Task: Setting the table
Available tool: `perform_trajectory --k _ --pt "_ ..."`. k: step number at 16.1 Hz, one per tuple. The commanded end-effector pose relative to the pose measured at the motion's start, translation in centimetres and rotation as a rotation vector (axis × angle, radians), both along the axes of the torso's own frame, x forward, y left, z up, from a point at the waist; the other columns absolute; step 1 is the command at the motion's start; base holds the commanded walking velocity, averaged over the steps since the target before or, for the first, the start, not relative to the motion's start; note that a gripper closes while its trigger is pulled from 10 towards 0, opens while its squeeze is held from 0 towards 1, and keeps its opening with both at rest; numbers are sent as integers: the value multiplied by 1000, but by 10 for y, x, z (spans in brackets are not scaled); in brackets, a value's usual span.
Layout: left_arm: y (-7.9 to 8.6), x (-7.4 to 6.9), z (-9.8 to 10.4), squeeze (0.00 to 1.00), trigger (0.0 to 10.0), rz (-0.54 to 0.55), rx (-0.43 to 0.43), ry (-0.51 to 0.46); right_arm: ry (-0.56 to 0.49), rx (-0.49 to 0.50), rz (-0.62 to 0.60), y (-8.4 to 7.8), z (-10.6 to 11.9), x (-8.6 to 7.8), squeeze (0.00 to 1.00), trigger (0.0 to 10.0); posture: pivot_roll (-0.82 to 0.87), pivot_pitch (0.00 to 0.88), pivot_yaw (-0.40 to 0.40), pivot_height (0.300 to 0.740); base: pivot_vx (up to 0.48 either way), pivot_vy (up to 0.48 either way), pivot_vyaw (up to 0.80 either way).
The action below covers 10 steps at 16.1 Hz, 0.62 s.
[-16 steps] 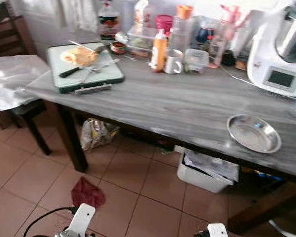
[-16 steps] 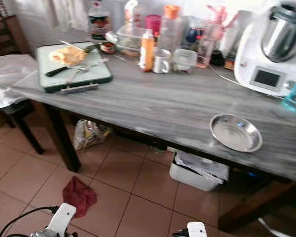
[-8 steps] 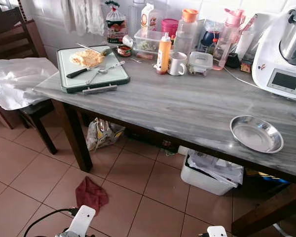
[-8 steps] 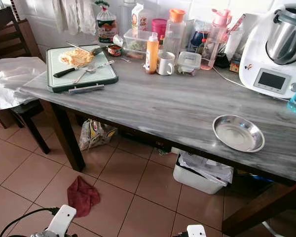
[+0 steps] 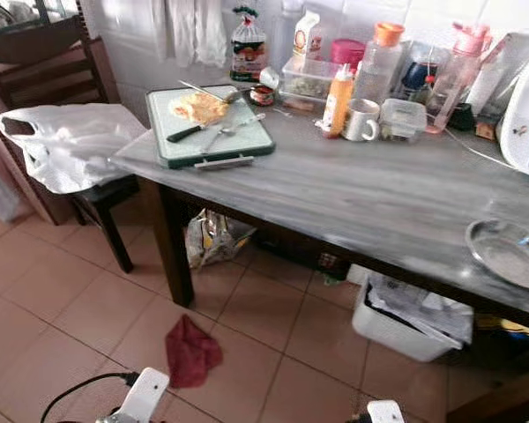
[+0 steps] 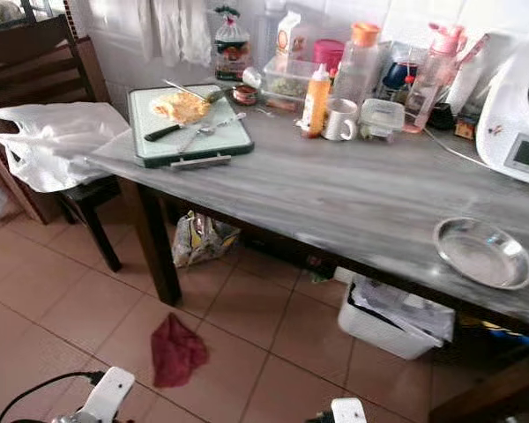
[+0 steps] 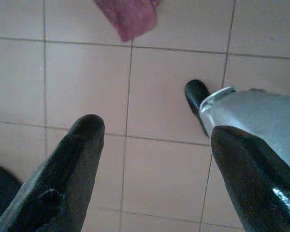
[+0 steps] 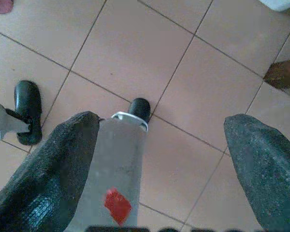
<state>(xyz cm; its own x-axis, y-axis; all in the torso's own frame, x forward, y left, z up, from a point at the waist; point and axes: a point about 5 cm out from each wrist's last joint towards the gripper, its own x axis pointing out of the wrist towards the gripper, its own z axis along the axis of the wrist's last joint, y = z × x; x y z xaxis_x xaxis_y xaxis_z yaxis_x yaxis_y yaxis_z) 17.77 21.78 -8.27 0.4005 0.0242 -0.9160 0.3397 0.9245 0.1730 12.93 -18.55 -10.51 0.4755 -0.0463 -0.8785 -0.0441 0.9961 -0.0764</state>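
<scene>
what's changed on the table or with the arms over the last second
The camera and both arms have moved: the view has swung to the robot's left, so the steel dish sits nearer the right edge and the chair with the white bag has come in. Nothing was taken hold of or let go. The cutting board, the bottles and the red cloth lie as before; the left gripper and right gripper hang open over the floor.

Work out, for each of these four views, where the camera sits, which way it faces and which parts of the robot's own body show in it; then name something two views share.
Left eye view: head camera, facing forward and down at the grey table; both forearm tops show at the lower edge.
Right eye view: its stereo twin, same scene.
Left wrist view: on the left wrist, facing down; open left gripper over floor tiles, a silver leg beside.
Right wrist view: likewise; open right gripper, a leg, feet.
Shared: the red cloth on the floor also shows in the left wrist view.
</scene>
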Motion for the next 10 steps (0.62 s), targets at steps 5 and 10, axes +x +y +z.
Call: perform_trajectory --k 5,10 --pt "1 0 0 0 10000 -38 9 5 7 -3 -12 -2 -1 -4 0 10000 116 13 -52 740 0 371 0" --pt "1 0 0 0 10000 -56 14 3 15 -4 -16 -2 -2 -6 0 10000 110 13 -46 740 0 287 0"
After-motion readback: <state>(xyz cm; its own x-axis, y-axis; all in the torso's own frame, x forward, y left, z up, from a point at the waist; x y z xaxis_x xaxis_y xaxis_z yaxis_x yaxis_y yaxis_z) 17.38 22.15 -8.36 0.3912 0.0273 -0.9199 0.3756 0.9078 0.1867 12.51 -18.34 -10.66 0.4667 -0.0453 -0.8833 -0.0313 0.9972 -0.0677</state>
